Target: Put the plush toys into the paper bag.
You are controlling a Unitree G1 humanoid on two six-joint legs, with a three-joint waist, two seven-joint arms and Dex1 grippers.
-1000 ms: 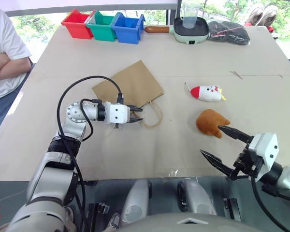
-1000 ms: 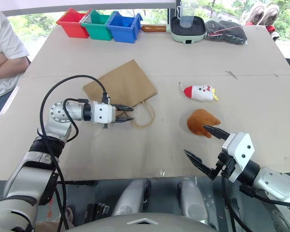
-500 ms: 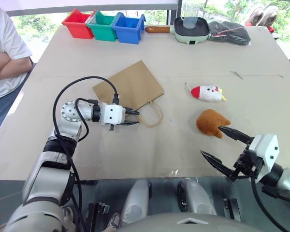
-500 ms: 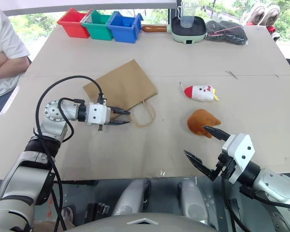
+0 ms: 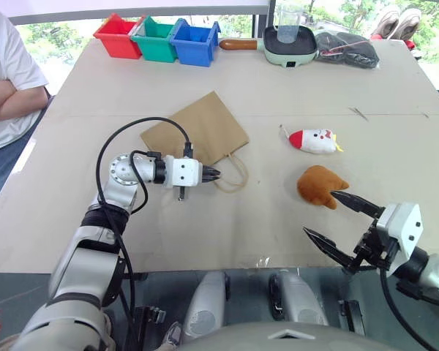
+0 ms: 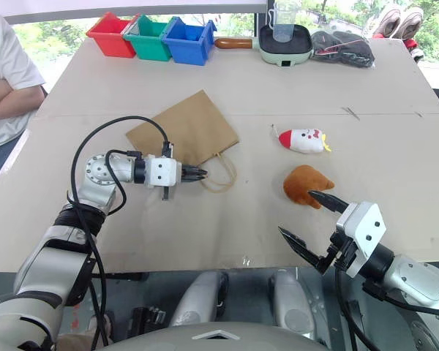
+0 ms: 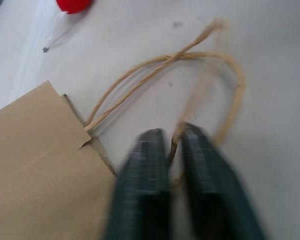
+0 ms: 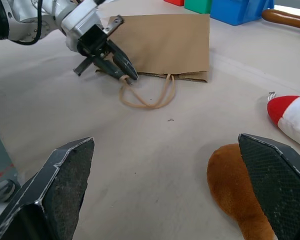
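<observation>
The brown paper bag (image 5: 197, 131) lies flat on the table, its loop handles (image 5: 234, 175) pointing toward me. My left gripper (image 5: 214, 175) is at the near handle, pointing right. In the left wrist view its fingers (image 7: 145, 165) are shut on a strand of the handle (image 7: 225, 65). The white chicken plush (image 5: 314, 140) lies right of the bag, with the orange-brown drumstick plush (image 5: 318, 185) just in front of it. My right gripper (image 5: 320, 212) hangs open near the table's front edge, its far fingertip close to the drumstick and nothing between its fingers.
Red (image 5: 117, 36), green (image 5: 154, 40) and blue (image 5: 194, 42) bins stand at the back left. A pan (image 5: 289, 42) with a clear cup and a black bundle (image 5: 345, 50) sit at the back right. A person (image 5: 7, 80) with folded arms is at the table's left side.
My left gripper has moved right up to the bag's handle and gone from partly open to shut on it. The right arm has not moved.
</observation>
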